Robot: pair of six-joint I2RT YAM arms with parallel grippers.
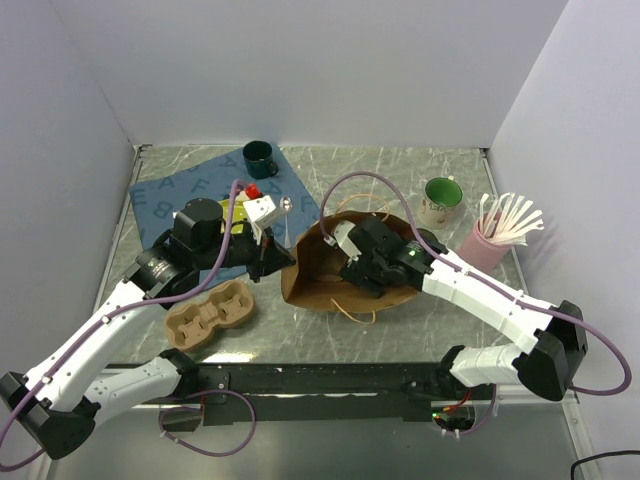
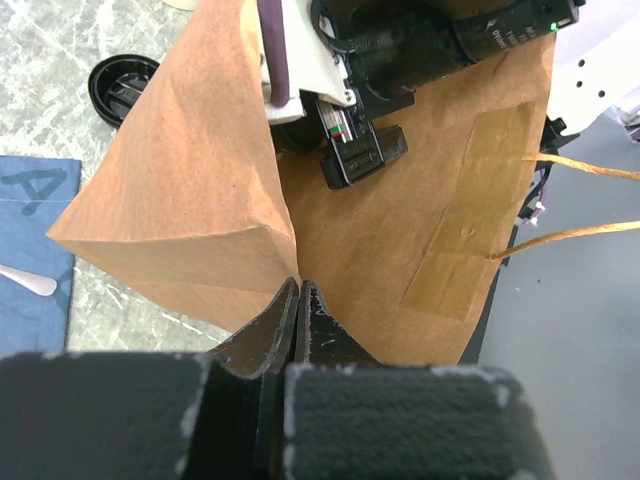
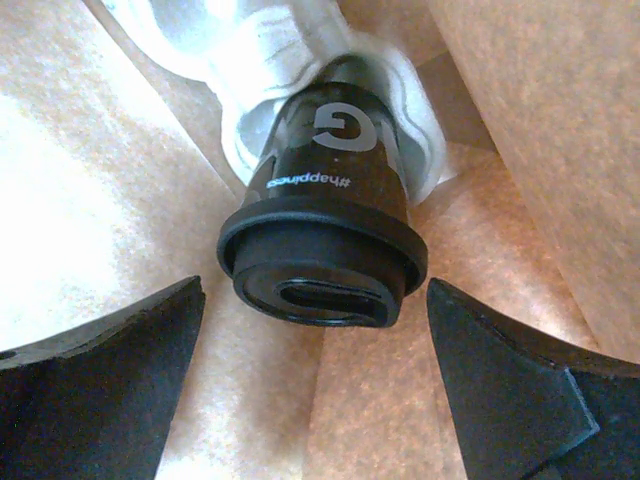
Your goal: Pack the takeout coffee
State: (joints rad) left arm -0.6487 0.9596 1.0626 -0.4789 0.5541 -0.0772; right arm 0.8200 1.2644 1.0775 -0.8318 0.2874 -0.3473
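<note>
Nearly done: takeout coffee (image 3: 320, 240) lies inside paper bag (image 1: 312, 278). Right hand (image 3: 315, 300) gapes wide around it, gripping nothing. Left hand (image 2: 298, 300) is pinched shut on the bag's edge. Probably remaining: withdraw both hands.

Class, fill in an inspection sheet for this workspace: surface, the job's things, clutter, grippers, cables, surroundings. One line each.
Surface: grey marbled tabletop; blue lettered cloth at far left.
Job's things: takeout coffee inside the brown paper bag, lid facing the right wrist camera.
Clutter: cardboard cup carrier, dark green mug, white mug, pink cup of white sticks.
Grippers: left gripper shut on the bag's edge; right gripper open inside the bag, astride the coffee, not touching.
Cables: purple cables loop over both arms.
Surroundings: plain walls on three sides.
</note>
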